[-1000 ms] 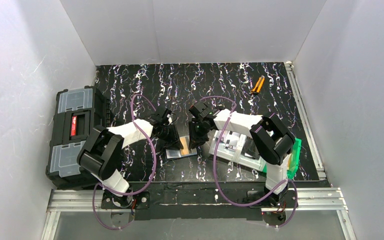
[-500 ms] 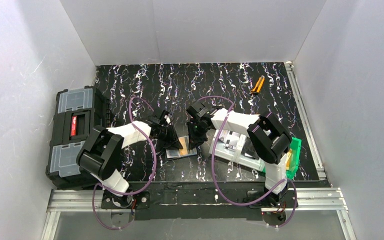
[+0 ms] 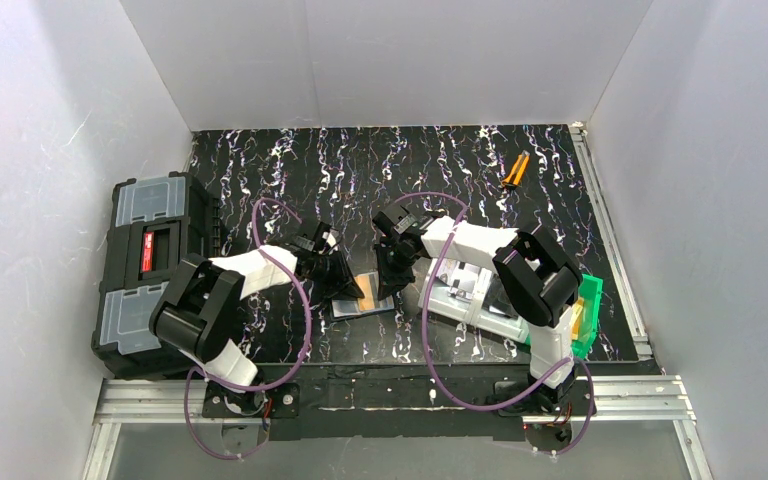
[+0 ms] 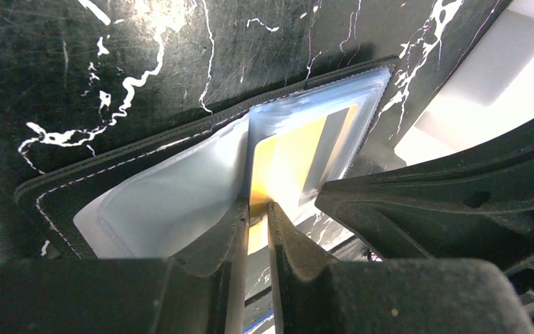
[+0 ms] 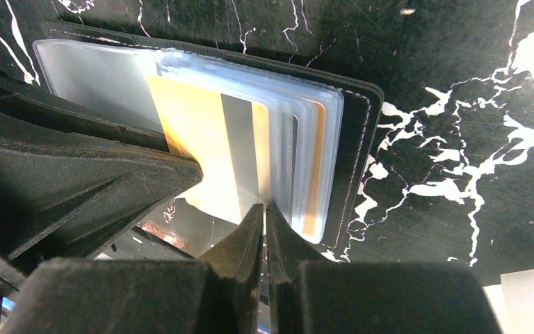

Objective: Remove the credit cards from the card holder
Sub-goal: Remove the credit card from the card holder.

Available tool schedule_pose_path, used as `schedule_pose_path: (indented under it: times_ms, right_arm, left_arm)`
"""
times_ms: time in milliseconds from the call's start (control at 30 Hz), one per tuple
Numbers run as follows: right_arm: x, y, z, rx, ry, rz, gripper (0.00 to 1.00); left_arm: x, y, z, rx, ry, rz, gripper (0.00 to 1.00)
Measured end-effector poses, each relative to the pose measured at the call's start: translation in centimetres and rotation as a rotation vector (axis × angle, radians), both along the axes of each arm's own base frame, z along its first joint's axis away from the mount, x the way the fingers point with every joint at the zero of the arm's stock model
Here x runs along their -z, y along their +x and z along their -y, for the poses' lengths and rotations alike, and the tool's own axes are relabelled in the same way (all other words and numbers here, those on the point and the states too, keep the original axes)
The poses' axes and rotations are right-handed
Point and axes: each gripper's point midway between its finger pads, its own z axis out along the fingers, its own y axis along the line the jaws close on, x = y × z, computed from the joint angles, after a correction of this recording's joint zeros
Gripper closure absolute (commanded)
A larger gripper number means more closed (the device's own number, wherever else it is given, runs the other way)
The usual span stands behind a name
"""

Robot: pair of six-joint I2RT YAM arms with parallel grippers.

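On white-walled marbled table (image 3: pixel 560 180), left pincer (image 4: pixel 256 216) pinches orange card (image 4: pixel 285 156), right pincer (image 5: pixel 264 216) card holder (image 5: pixel 354 125)

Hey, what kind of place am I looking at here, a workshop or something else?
Most likely a robotics lab test cell: plain white panel walls box in a black marbled tabletop, two robot arms are bolted to an aluminium rail at its near edge, and a black toolbox sits alongside.
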Motion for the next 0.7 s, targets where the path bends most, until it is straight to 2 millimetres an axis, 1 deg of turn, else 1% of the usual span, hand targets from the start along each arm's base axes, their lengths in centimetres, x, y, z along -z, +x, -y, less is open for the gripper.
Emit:
schedule_pose_path:
  times_ms: [133,400,700]
  right_arm:
    - [0.05,-0.03,-0.02,0.002,0.000,-0.006,0.90]
    - [0.13,-0.22,-0.44,-0.004,0.014,-0.030,0.92]
    - [0.18,-0.28,-0.59,-0.007,0.012,-0.048,0.93]
  left_arm:
    - [-0.03,-0.06,-0.16,-0.001,-0.006,0.003,0.92]
    - [0.13,-0.30,-0.77,-0.024,-0.049,0.004,0.89]
    - [0.30,-0.35,-0.92,-0.065,-0.131,0.023,0.85]
